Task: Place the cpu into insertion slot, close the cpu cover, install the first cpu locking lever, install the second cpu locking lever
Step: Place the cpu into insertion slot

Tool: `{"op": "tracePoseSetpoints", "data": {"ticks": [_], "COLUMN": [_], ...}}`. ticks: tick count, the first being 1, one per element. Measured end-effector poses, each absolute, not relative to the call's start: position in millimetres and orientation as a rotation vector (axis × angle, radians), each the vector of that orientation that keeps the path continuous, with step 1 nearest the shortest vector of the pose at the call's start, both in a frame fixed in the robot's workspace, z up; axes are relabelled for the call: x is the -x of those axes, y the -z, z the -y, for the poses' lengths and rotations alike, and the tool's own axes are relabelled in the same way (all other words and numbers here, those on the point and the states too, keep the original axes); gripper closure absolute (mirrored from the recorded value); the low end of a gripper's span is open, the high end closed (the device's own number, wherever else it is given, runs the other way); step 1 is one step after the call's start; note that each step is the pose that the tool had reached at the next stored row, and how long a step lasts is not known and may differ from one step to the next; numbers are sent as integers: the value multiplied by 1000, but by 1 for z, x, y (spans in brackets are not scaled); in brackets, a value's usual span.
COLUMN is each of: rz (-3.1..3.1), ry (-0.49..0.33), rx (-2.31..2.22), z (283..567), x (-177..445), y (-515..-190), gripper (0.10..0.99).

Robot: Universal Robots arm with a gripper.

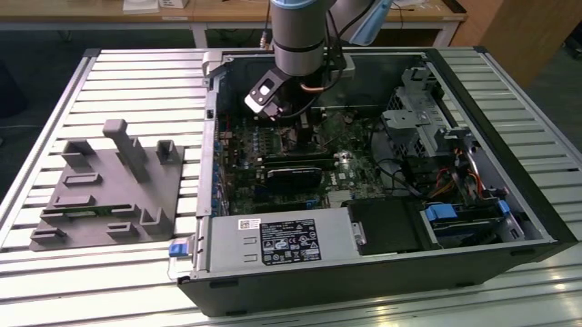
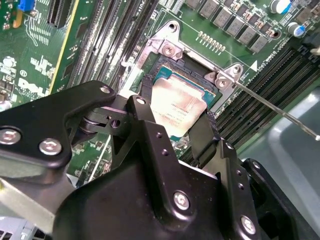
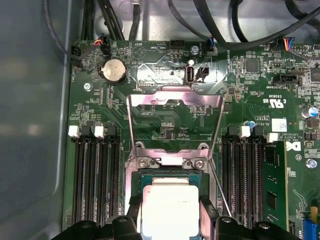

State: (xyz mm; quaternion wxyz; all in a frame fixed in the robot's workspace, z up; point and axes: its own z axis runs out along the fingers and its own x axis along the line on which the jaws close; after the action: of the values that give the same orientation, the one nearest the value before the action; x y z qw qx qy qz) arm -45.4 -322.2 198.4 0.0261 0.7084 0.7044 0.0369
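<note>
1. The arm (image 1: 300, 34) reaches down into an open computer case (image 1: 364, 283). The case lies on a metal table (image 1: 136, 75).
2. In the second wrist view, the gripper (image 2: 172, 114) has a black finger (image 2: 145, 120) on each side of the cpu (image 2: 177, 102). The fingers press close against it, so the gripper is holding the cpu.
3. The cpu is right at the slot (image 2: 162, 62) on the green board (image 3: 250, 100). I cannot tell if it is all the way down.
4. The cpu cover (image 3: 170, 98) is open, swung away from the slot.
5. A thin wire lever (image 2: 270, 107) sticks out beside the slot.
6. A grey holder (image 1: 109, 184) sits on the table, at the exterior view's left of the case.
</note>
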Motion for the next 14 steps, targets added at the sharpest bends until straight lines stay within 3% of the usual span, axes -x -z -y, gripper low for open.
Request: {"op": "tracePoseSetpoints", "data": {"ticks": [14], "rz": [-2165], "ry": [-113], "rx": [-2200], "z": [322], "x": [46], "y": [-192], "gripper": [545]}}
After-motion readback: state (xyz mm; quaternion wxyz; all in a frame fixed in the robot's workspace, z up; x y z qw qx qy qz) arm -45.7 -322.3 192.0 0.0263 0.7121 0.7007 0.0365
